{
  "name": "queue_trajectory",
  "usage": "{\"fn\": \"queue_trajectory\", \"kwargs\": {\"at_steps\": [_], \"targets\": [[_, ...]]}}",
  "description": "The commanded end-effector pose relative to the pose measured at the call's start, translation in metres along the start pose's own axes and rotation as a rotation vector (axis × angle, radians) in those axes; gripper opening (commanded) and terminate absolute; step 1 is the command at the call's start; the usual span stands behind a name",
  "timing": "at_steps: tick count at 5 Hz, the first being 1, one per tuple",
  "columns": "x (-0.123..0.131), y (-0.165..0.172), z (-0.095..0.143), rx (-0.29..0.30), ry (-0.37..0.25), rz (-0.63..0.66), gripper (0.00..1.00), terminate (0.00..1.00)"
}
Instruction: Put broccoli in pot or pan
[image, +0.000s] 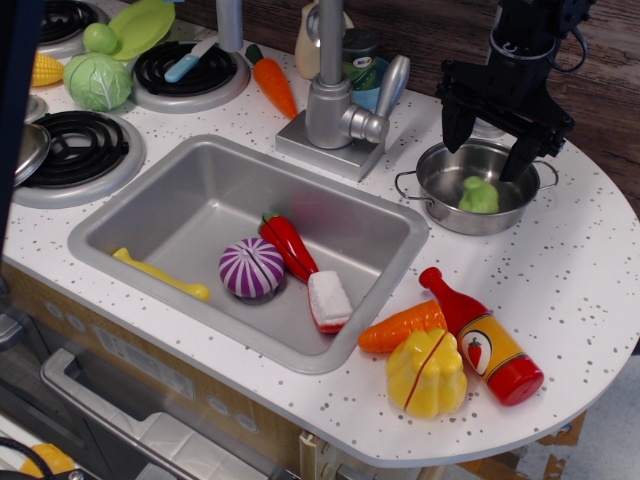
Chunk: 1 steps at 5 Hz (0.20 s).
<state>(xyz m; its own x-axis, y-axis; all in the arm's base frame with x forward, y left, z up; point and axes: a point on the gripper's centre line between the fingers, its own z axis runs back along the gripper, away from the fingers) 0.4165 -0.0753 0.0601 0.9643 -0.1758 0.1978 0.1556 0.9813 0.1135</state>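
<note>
The light-green broccoli (479, 195) lies inside the shallow steel pot (437, 192) on the white counter at the right. My black gripper (488, 150) hangs just above the pot with its two fingers spread wide, one over each side of the pot. It is open and holds nothing. The broccoli sits below and between the fingers, apart from them.
A ketchup bottle (482, 336), an orange carrot (402, 326) and a yellow pepper (427, 374) lie in front of the pot. The sink (180, 200) holds a purple onion, a red pepper, a sponge and a yellow piece. The faucet (335, 90) stands left of the pot.
</note>
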Motion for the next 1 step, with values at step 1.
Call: {"fn": "queue_trajectory", "kwargs": {"at_steps": [1], "targets": [[0.0120, 0.0035, 0.0346, -0.005, -0.093, -0.005, 1.00, 1.00]]}}
